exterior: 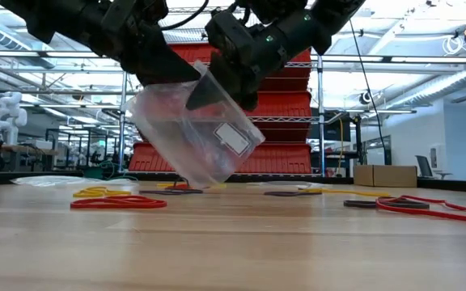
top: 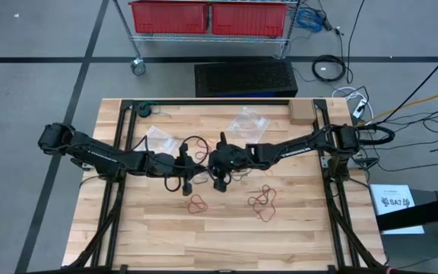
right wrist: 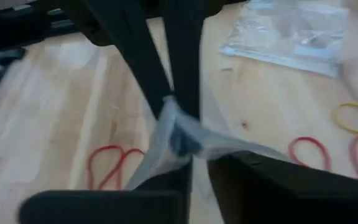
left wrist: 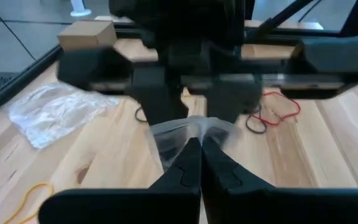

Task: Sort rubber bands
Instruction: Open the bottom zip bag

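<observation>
A clear plastic bag [exterior: 196, 133] with a white label hangs tilted in the air over the table's middle, held by both grippers. My left gripper [left wrist: 199, 146] is shut on its upper edge, and my right gripper [right wrist: 197, 165] faces it from the other side, on the same bunched edge. Red rubber bands [top: 198, 203] lie flat on the wood on the near side of the grippers. A mixed red and dark cluster [top: 263, 199] lies to their right. Low on the table I see red bands [exterior: 118, 203] and yellow bands [exterior: 95, 192]. My left gripper pinches the bag's gathered top edge [left wrist: 191, 129] between its two fingertips, coming from the table's left and slanting slightly down. The bag hangs below, clear of the table. My right gripper has the same crumpled edge [right wrist: 179, 135] between its fingers, coming from the table's right and slanting down. How many layers it has, I cannot tell.
Two more clear bags [top: 248, 119] [top: 158, 135] lie flat on the far half of the table. A cardboard box [top: 301, 112] sits at the far right corner. A red loop [top: 196, 144] lies just beyond the grippers. The near half of the tabletop [top: 226, 243] is mostly bare wood, with red bands on it.
</observation>
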{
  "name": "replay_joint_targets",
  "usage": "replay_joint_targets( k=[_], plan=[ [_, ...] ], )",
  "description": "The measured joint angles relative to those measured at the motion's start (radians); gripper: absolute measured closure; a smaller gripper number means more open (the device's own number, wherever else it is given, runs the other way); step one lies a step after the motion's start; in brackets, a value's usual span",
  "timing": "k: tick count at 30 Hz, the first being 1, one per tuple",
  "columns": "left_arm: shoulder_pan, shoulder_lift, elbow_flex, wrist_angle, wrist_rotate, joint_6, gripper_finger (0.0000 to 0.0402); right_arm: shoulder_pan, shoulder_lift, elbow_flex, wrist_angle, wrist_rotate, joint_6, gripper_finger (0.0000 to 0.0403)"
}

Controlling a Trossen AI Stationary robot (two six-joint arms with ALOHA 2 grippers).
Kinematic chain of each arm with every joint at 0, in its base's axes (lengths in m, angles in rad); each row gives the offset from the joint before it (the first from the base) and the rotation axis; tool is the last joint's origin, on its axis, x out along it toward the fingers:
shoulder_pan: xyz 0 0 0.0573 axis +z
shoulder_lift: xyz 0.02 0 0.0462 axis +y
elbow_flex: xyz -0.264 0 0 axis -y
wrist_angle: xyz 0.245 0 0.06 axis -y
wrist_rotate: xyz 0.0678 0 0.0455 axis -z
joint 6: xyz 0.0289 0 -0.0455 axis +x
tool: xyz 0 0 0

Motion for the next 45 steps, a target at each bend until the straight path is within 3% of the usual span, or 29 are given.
replay_joint_targets(
  k=[7,11,16,22,30,34,36,40,45],
  plan=[
    [0.000,-0.017,0.033,-0.010,-0.026,0.048,0.0402,0.009,0.002,0.002,-0.033,-0.102,0.046,0.0257],
    [-0.005,-0.024,0.034,-0.009,-0.035,0.041,0.0402,0.008,-0.050,0.002,-0.114,-0.137,0.065,0.0244],
    [-0.030,-0.024,0.035,-0.004,-0.045,0.019,0.0402,0.008,-0.110,0.002,-0.088,-0.085,0.063,0.0244],
    [-0.060,-0.024,0.035,-0.002,-0.092,0.017,0.0402,0.008,-0.075,0.002,-0.079,-0.012,0.074,0.0279],
    [-0.081,-0.024,0.035,-0.003,-0.124,0.002,0.0402,0.033,-0.006,0.000,0.030,-0.011,0.110,0.0393],
    [-0.099,-0.024,0.035,-0.005,-0.165,-0.009,0.0402,0.041,-0.005,-0.005,0.089,0.007,0.112,0.0400],
    [-0.110,-0.024,0.035,-0.002,-0.194,-0.010,0.0402,0.047,-0.005,-0.047,0.228,0.042,0.152,0.0402],
    [-0.132,-0.026,0.036,-0.002,-0.243,-0.009,0.0402,0.047,-0.004,-0.171,0.512,0.015,0.211,0.0403],
    [-0.133,-0.024,0.035,0.008,-0.266,-0.011,0.0402,0.054,0.007,-0.225,0.565,0.046,0.269,0.0403]
  ],
)
